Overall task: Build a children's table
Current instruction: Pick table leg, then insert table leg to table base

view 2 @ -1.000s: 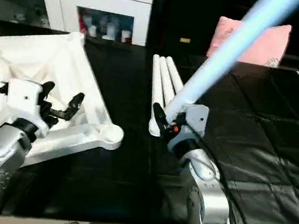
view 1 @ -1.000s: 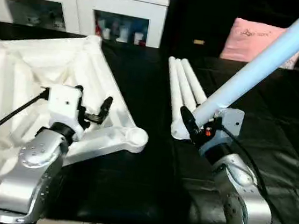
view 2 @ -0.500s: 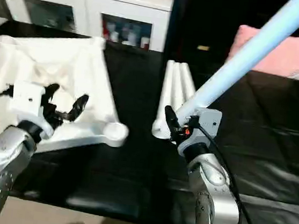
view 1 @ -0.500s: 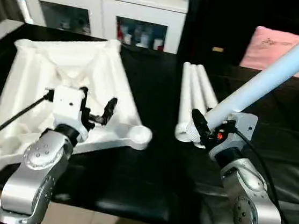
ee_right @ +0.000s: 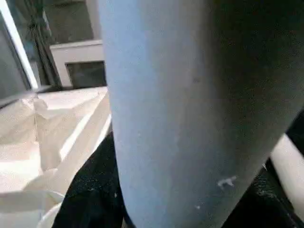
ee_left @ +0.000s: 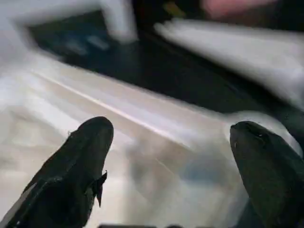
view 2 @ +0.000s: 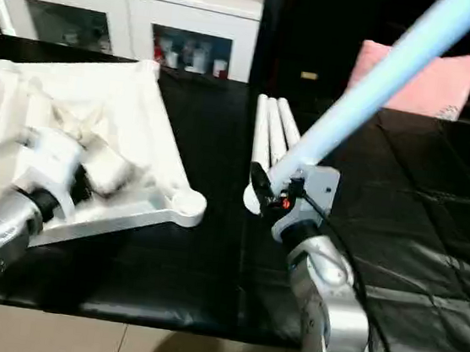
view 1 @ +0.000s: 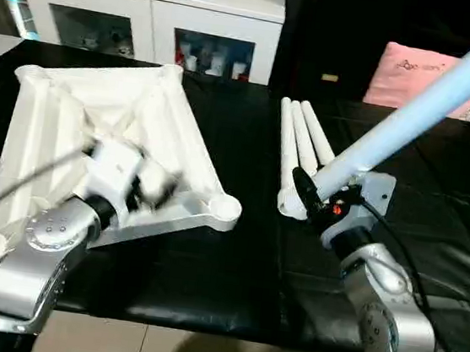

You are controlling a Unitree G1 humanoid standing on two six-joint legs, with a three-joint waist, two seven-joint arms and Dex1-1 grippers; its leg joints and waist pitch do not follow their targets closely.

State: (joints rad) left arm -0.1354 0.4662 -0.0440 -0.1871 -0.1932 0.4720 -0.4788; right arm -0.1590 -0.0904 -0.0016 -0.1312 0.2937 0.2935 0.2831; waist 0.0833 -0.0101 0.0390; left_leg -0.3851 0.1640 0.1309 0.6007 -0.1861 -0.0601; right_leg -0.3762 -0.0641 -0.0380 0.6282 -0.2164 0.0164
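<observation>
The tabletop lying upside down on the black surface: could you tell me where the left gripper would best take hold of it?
Probably the raised edge rail beside the near round corner socket of the tabletop, coming down from above: the left gripper is open over that rail.

No text could be read. The pink cushion (view 1: 431, 76) at the back of the black table (view 1: 235, 252) carried a short line of dark print near its upper edge, too small and faint to make out. The bottles behind the glass doors of the white cabinet (view 1: 151, 14) showed coloured labels, none legible. The white tabletop (view 1: 96, 126) and the white legs (view 1: 302, 150) bore no print that could be seen.
</observation>
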